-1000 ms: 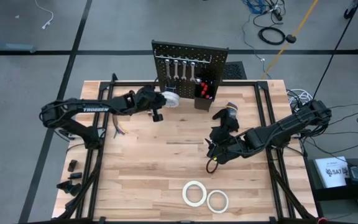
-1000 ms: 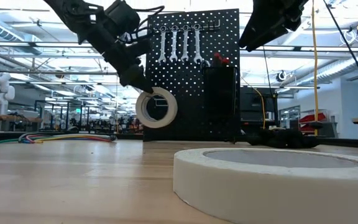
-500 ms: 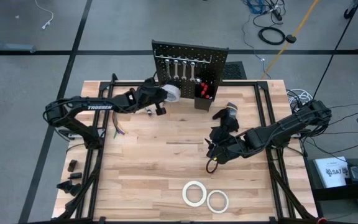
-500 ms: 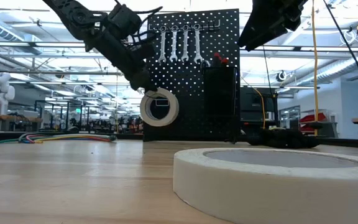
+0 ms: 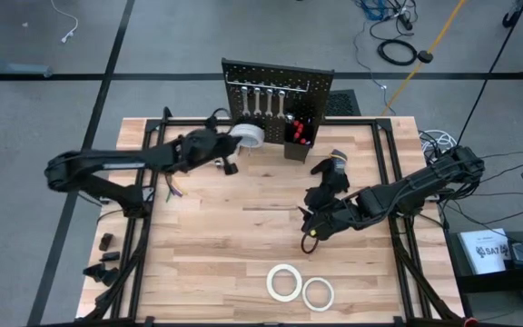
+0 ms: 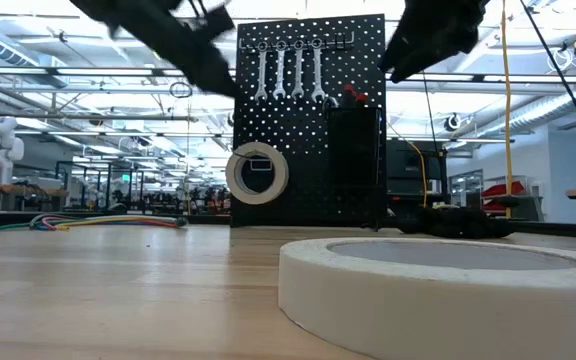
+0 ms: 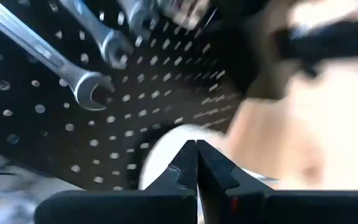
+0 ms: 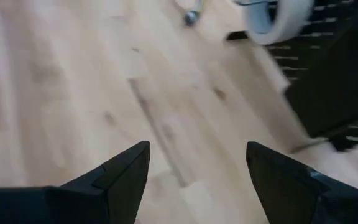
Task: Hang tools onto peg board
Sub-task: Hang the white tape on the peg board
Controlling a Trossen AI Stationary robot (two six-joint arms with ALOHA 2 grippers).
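Observation:
The black peg board stands upright at the table's far edge. Silver wrenches hang in a row along its top, and red-handled tools stick out of its small black bin. A white tape roll hangs on the board's lower left, clear of the table. My left gripper is shut and holds nothing. It hovers above and left of that roll, fingertips toward the board. My right gripper hovers open over the table's middle right.
Two more white tape rolls lie flat near the table's front edge; one fills the low view's foreground. A black glove lies just beyond my right gripper. Bare wood stretches between the board and the rolls.
My left gripper nudged the tape roll on the peg board, then came away from it, rising. The roll stays hanging on the board's lower left. My right arm kept still.

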